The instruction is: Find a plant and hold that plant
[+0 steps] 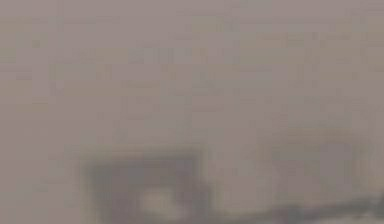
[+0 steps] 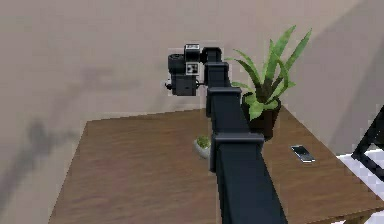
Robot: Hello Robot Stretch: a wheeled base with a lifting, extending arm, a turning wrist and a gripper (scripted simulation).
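Observation:
A potted plant [image 2: 266, 82] with long green leaves stands in a dark pot on the far right part of a brown wooden table [image 2: 130, 165] in the arm side view. The dark arm [image 2: 235, 150] rises from the bottom edge, just left of the plant. At its far end are the white marked squares, and left of them the gripper [image 2: 170, 84], up above the table. Bare wall lies behind its far end, and it holds nothing.
A small green thing in a pale dish [image 2: 203, 146] sits on the table right beside the arm. A flat phone-like thing [image 2: 302, 153] lies near the table's right edge. A black frame [image 2: 368, 165] stands past that edge. A plain wall backs the table.

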